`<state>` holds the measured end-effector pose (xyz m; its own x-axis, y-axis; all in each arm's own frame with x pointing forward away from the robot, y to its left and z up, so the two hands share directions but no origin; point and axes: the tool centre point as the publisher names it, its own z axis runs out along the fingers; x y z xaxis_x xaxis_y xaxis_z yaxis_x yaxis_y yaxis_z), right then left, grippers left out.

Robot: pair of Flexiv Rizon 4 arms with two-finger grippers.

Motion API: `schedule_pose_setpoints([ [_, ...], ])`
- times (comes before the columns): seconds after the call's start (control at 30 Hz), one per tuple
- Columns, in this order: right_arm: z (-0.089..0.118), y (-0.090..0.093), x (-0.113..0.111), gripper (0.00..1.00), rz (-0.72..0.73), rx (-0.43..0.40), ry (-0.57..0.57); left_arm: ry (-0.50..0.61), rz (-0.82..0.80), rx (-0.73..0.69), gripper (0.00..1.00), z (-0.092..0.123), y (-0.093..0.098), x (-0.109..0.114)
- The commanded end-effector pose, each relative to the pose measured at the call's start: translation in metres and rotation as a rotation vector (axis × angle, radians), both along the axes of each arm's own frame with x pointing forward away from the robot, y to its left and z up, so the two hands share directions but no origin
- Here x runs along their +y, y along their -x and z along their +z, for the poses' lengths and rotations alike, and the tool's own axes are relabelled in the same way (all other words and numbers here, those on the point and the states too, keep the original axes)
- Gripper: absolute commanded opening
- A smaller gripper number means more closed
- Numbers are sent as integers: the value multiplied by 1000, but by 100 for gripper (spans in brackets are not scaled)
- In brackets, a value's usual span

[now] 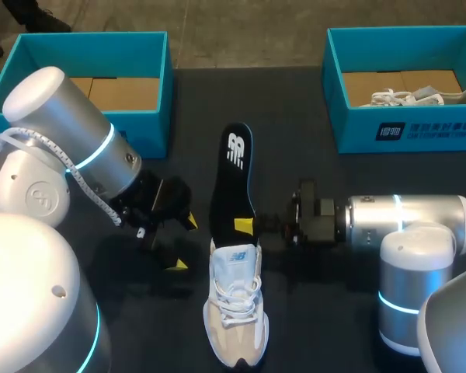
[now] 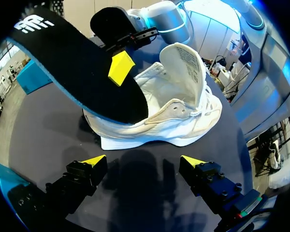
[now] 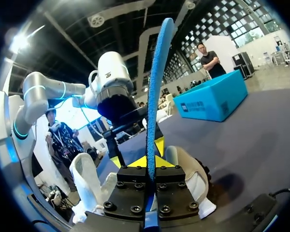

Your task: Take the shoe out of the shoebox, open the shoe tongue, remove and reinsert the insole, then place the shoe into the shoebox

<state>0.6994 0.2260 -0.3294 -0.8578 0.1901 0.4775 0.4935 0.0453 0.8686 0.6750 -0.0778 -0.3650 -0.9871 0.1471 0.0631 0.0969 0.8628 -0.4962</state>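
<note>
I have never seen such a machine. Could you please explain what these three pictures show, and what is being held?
This is a robot with two arms. One picture looks down on the table from above; the other two come from a camera on each wrist. A white shoe stands on the table. Of the two blue boxes behind it, the left box looks empty and the right box holds a second shoe. The right gripper pinches the black insole, whose end is at the shoe's opening. The left gripper hovers open beside the shoe, holding nothing.

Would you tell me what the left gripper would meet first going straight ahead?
Probably the side of the white lace-up sneaker, directly ahead of the open left gripper; the black foam insole seems higher.
</note>
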Motion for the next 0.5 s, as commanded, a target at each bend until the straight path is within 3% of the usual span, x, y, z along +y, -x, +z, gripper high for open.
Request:
schedule_pose_setpoints([
  [0.03, 0, 2, 2, 0, 5, 23, 21, -2, 2, -2, 100, -1, 1, -1],
  [0.5, -16, 14, 4, 0, 26, 75, 22, -2, 2, -2, 100, -1, 1, -1],
])
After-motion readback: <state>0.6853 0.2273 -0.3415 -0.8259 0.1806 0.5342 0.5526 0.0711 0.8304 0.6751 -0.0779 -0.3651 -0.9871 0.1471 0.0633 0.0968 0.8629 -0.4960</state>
